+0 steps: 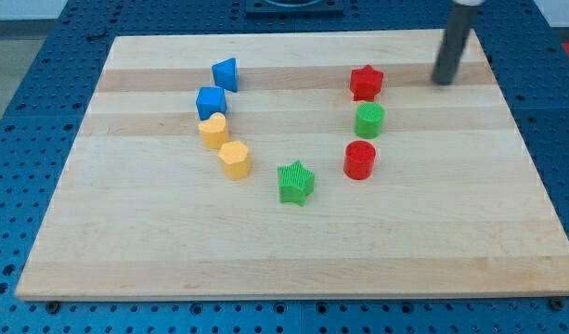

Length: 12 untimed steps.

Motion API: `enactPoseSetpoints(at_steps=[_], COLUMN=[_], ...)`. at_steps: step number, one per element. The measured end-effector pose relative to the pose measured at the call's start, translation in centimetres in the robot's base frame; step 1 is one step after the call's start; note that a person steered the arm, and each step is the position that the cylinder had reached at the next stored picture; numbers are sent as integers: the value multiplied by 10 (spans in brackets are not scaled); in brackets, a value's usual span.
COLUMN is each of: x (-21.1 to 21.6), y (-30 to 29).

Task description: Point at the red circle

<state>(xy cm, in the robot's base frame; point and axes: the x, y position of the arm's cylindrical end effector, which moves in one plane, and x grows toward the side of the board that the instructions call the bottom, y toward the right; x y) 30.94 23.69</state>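
Pale wood makes up the board (293, 260), which rests on a blue perforated table (24, 111) whose edges show at the view's upper left and upper right corners. My tip (443, 83) sits near the board's top right corner; the rod (454, 42) rises from it and is cut off by the view's top edge. I carry no jaws, only this rod, so nothing is grasped.

The red circle (359, 160), a short cylinder, stands well apart from my tip, down and to the view's left. Just above it is the green circle (369, 120), and above that the red star (366, 82), the block nearest my tip.

At the centre bottom lies a green star (296, 182). On the left run a blue triangle (226, 73), a blue cube (211, 102), a yellow heart (213, 130) and another yellow block (235, 159) whose exact shape is hard to make out.
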Motion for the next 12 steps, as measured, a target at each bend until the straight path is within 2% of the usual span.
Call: enactPoseSetpoints(at_steps=[1,2,5,6,7,8,10,12], x=[30,86,148,166,173,173,174,150], y=[39,44,9,-39,-66,-67,-130,-197])
